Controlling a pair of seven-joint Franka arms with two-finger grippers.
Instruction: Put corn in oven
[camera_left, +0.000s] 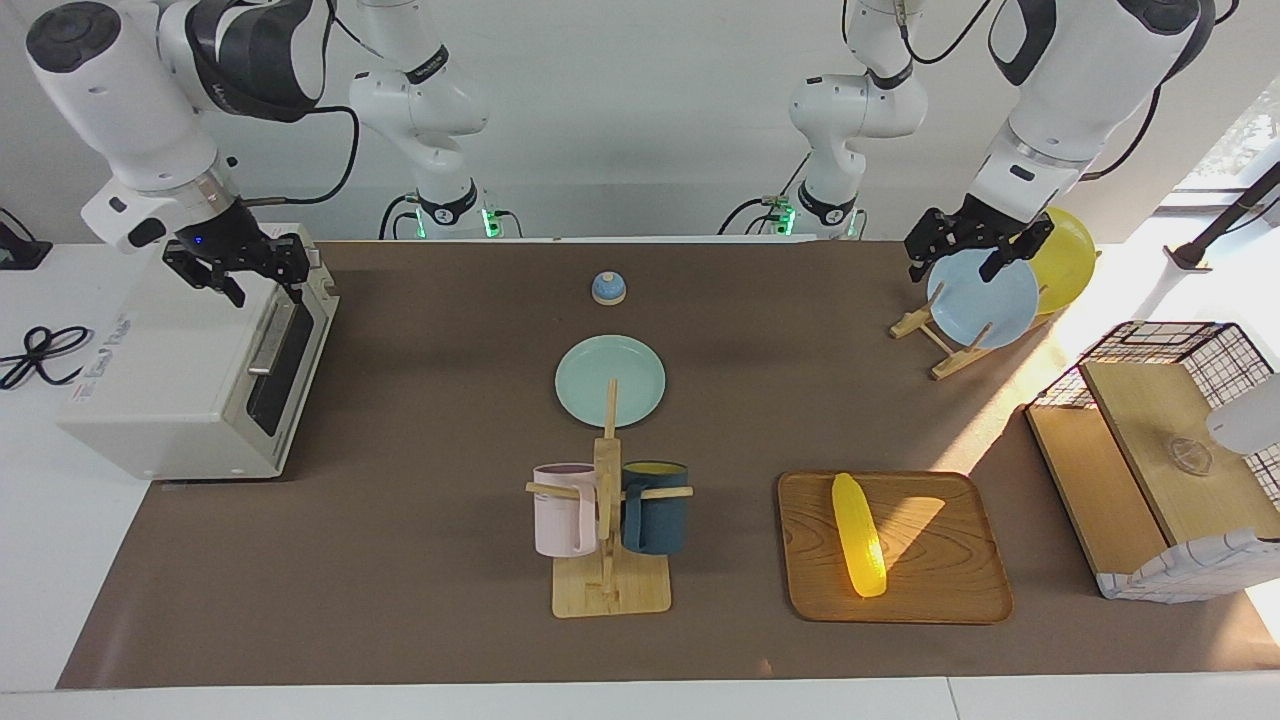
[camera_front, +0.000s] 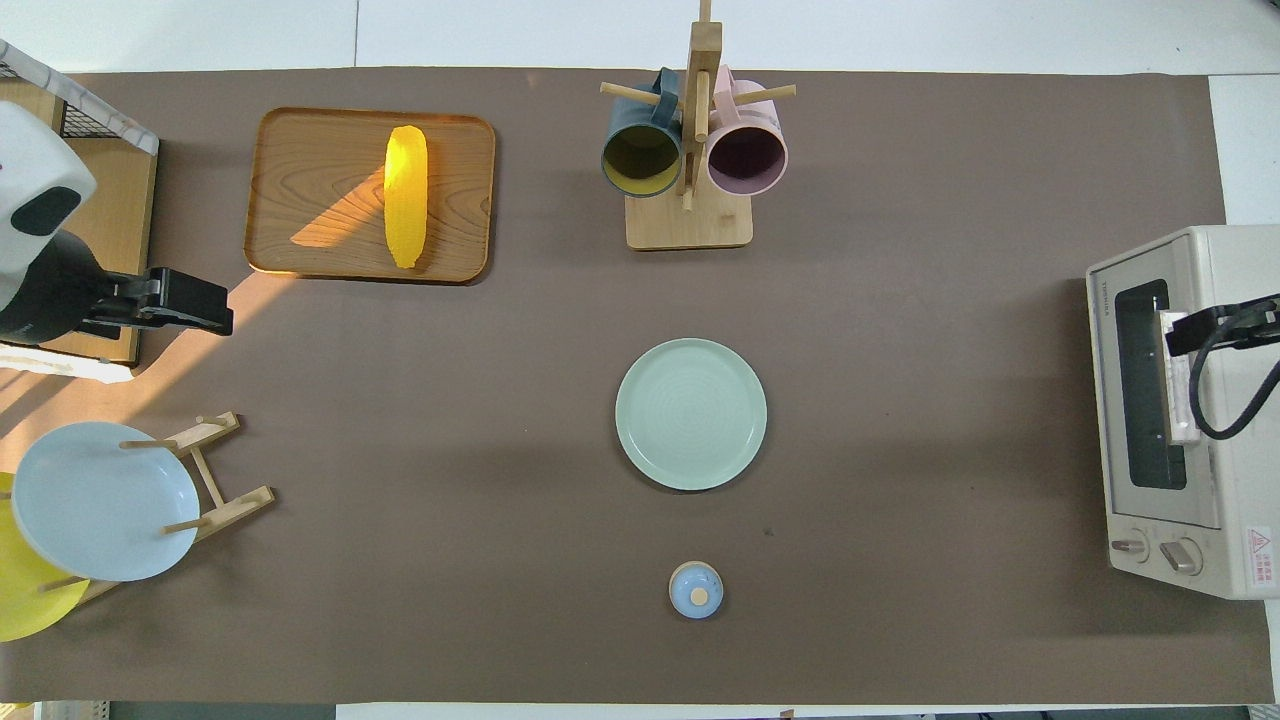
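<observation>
I have the right gripper (camera_left: 262, 268) up over the top front edge of the oven (camera_left: 190, 370), above the door's handle (camera_left: 270, 335); its fingers point down with a gap between them and nothing is held. The oven sits at the right arm's end of the table with its door closed. The corn (camera_left: 859, 535) lies on the wooden tray (camera_left: 960, 590) toward the left arm's end, its tapered end pointing toward the robots, and nothing is touching it. My left gripper (camera_left: 968, 258) waits in the air over the table between the tray and the blue plate (camera_left: 985, 305) that stands in the plate rack (camera_left: 925, 330); I see its fingers spread apart and empty. A yellow plate (camera_left: 1070, 260) stands in the same rack, closer to the left arm's end. In the middle of the table a green plate (camera_front: 691, 413) lies flat, and farther from the robots than that is the mug stand (camera_front: 690, 215), with a dark blue mug (camera_front: 642, 150) and a pink mug (camera_front: 748, 150) hanging on it. A small blue lid (camera_front: 695, 590) sits nearer to the robots than the green plate.
</observation>
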